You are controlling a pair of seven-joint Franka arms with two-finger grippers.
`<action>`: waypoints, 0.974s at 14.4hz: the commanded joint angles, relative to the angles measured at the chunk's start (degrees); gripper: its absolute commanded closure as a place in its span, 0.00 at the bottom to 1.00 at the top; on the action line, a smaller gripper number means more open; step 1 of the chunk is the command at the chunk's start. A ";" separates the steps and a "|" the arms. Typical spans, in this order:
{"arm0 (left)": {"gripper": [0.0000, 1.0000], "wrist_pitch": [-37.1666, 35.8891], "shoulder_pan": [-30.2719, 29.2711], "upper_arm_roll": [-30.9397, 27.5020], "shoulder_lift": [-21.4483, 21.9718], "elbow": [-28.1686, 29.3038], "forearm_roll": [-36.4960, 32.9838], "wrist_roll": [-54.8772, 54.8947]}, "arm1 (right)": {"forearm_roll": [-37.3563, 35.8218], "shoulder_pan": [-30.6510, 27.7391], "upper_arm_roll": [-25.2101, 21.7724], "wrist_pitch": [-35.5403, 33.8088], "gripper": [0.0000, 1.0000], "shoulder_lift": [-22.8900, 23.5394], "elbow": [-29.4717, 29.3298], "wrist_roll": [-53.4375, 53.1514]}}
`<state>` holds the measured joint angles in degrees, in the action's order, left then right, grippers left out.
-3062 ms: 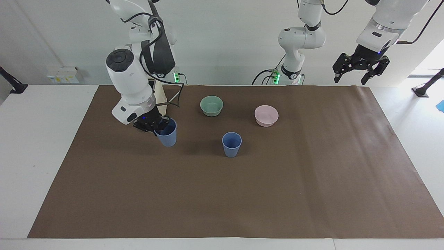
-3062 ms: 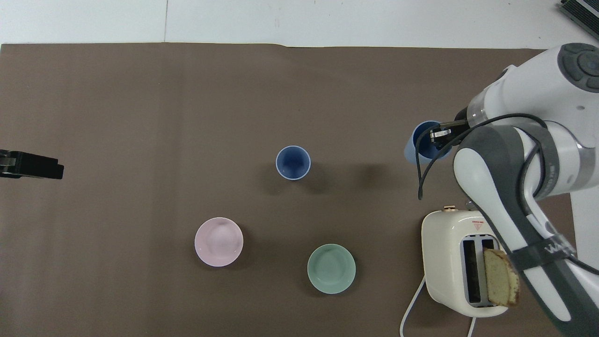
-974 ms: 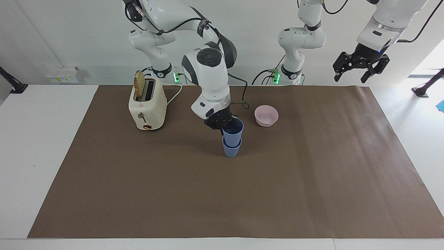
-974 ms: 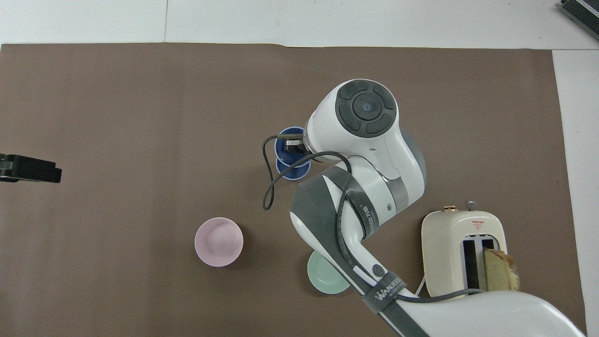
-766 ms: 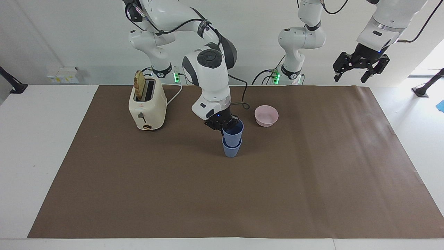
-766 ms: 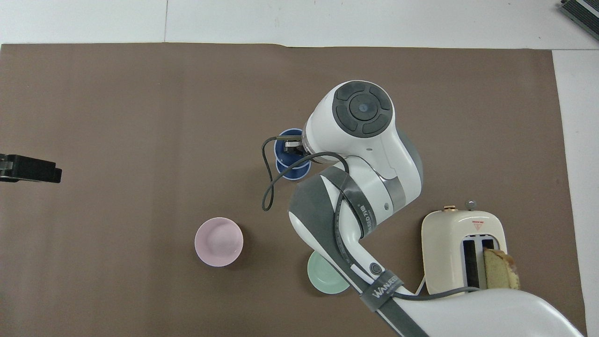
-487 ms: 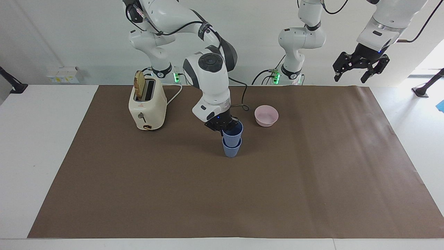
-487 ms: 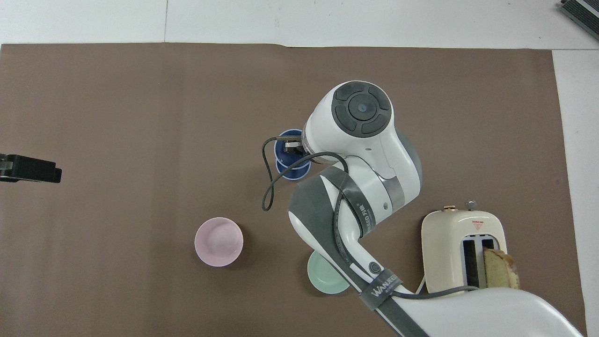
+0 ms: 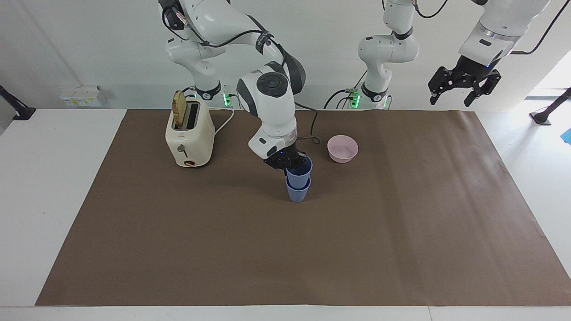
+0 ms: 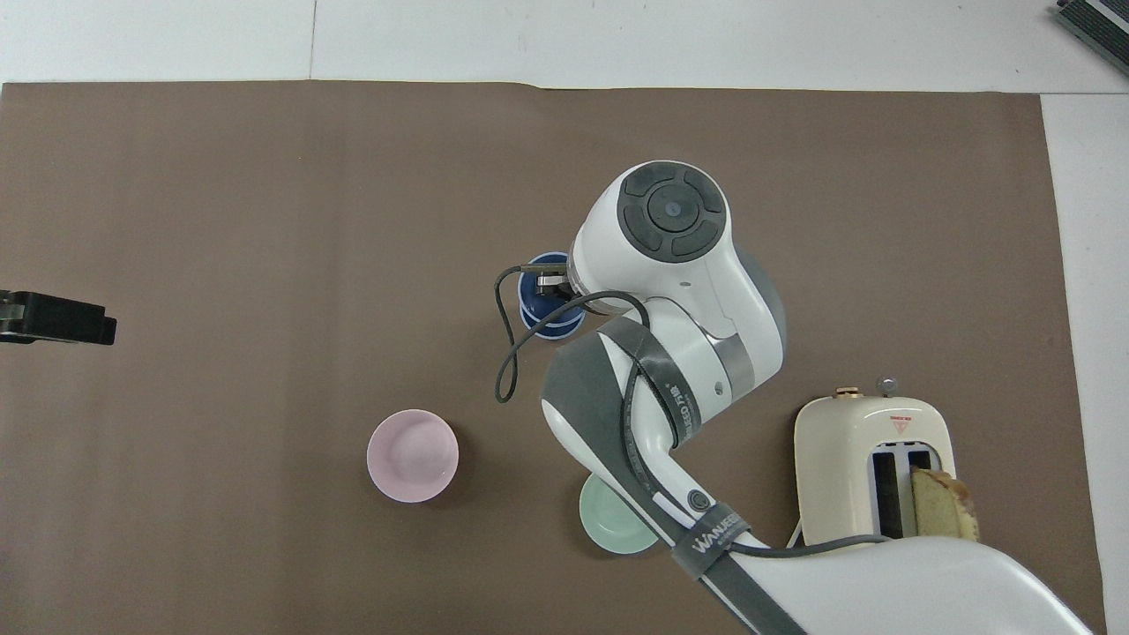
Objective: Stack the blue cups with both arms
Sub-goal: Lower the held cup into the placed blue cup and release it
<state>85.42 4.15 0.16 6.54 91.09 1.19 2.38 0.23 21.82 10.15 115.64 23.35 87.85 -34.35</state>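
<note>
arms [image 9: 272,102]: white shells; dark-grey joint caps | cables: black | base lights: green | grippers: black

"WANEED" on right arm's grey strap [image 10: 711,540]

A cream toaster [image 9: 189,134] holding a bread slice [image 9: 179,104] is set toward the right arm's end of a brown mat [image 9: 285,249]. A pink bowl [image 9: 342,148] and a partly hidden mint-green bowl [image 10: 609,526] are seen nearby.

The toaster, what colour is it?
The toaster is cream-white, with a slice of bread sticking out. The facing view shows it best.
</note>
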 commanded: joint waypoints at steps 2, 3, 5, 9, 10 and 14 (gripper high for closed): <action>0.00 -0.69 -0.46 0.10 1.02 0.67 0.48 -0.36 | 0.03 0.24 0.23 2.22 1.00 0.91 0.48 -0.63; 0.00 -0.69 -0.46 0.10 1.02 0.67 0.48 -0.36 | 0.03 0.24 0.23 2.40 1.00 1.09 0.57 -0.63; 0.00 -0.70 -0.46 0.10 1.02 0.76 0.48 -0.36 | 0.03 0.24 0.23 2.49 1.00 1.00 1.44 -0.54; 0.00 -0.69 -0.46 0.10 1.02 0.76 0.48 -0.36 | -0.06 0.15 0.23 2.84 1.00 1.00 2.76 -0.10; 0.00 -0.78 -0.46 0.10 1.02 0.76 0.56 -0.36 | -0.06 0.15 0.23 2.84 1.00 1.00 3.02 -0.10; 0.00 -0.78 -0.46 0.10 1.02 0.76 0.56 -0.36 | -0.06 -0.02 0.23 2.84 0.73 1.09 2.94 -0.10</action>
<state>85.39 4.15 0.16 6.54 91.09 1.19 2.38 0.21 22.20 10.09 117.17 24.70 90.08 -34.35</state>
